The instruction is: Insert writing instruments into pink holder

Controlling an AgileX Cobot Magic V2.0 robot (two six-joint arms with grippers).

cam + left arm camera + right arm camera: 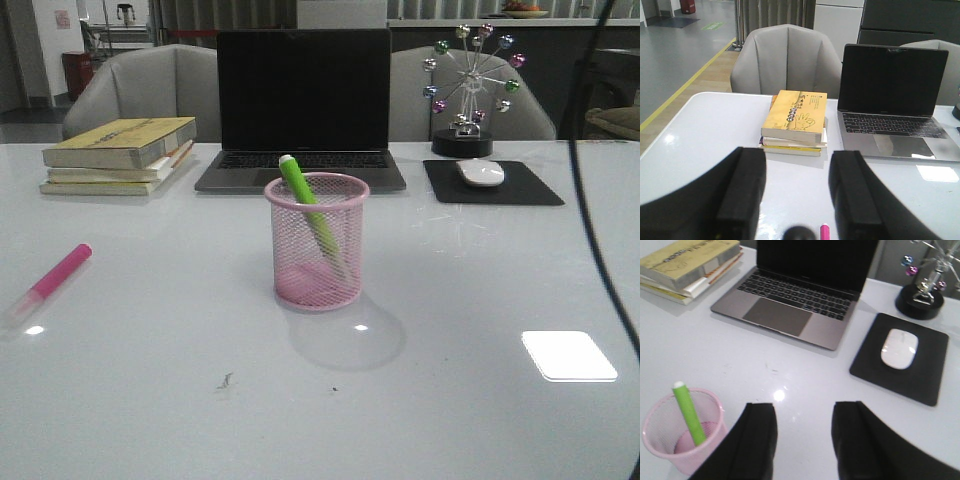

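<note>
The pink holder (316, 242) stands upright at the table's middle, and the right wrist view shows it too (660, 440). A green highlighter (309, 215) leans inside it, its tip above the rim (688, 412). The pink highlighter (52, 280) lies flat on the table at the left; only its end (824, 232) shows in the left wrist view. My left gripper (797, 157) is open above the table, with that end well below its fingers. My right gripper (802, 407) is open and holds nothing, high above the table. Neither gripper appears in the front view.
A stack of books (120, 155) lies at the back left, a dark laptop (303, 105) behind the holder, and a white mouse (480, 172) on a black pad (492, 184) at the back right. A ferris-wheel ornament (470, 85) stands behind the pad.
</note>
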